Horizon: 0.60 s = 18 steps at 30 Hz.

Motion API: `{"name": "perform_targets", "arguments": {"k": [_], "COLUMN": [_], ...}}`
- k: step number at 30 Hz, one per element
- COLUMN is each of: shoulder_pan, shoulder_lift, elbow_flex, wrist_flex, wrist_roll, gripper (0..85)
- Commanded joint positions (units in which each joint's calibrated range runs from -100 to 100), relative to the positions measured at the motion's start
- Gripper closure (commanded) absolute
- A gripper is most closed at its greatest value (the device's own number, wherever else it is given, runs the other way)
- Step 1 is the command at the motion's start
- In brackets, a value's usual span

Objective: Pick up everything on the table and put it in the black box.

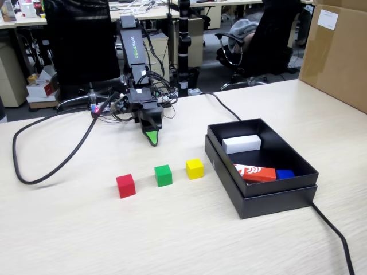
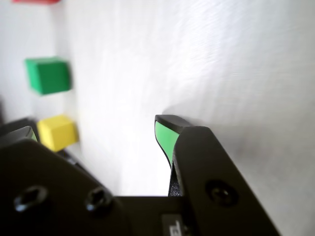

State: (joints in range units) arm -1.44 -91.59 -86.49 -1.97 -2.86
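Office: swivel chairs (image 1: 252, 40), desks (image 1: 155, 11)

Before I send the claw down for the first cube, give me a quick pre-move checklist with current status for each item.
1. Claw empty: ok, nothing is held in either view.
2. Claw open enough for a cube: cannot tell; the fixed view shows one green tip, the wrist view is too close and blurred.
3. Cubes reachable and apart: ok; red cube, green cube and yellow cube sit in a row on the table with gaps between them.
4. Room in the black box: ok; the white block, red-orange block and a blue piece leave bare floor.
5. Path clear of the black cable: ok; it loops to the left of the cubes.
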Motion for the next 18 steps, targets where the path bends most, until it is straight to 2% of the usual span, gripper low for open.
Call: {"name": "perform_targets", "arguments": {"k": [1, 4, 8, 14, 18], "shoulder_pan": [-0.73, -1.61, -3.61, -7.18, -8.94], "shoulder_lift": [-2.68, -2.45, 2.6, 16.37, 30.25], "elbow_flex": [9.34, 19.49, 33.09, 49.41, 60.65], "wrist_flex": [-18.28, -30.81, -43.08, -50.51, -50.77], "wrist_roll": [1.66, 2.88, 2.83, 2.15, 1.71], "gripper": [37.9, 38.2, 38.6, 40.8, 40.8]}}
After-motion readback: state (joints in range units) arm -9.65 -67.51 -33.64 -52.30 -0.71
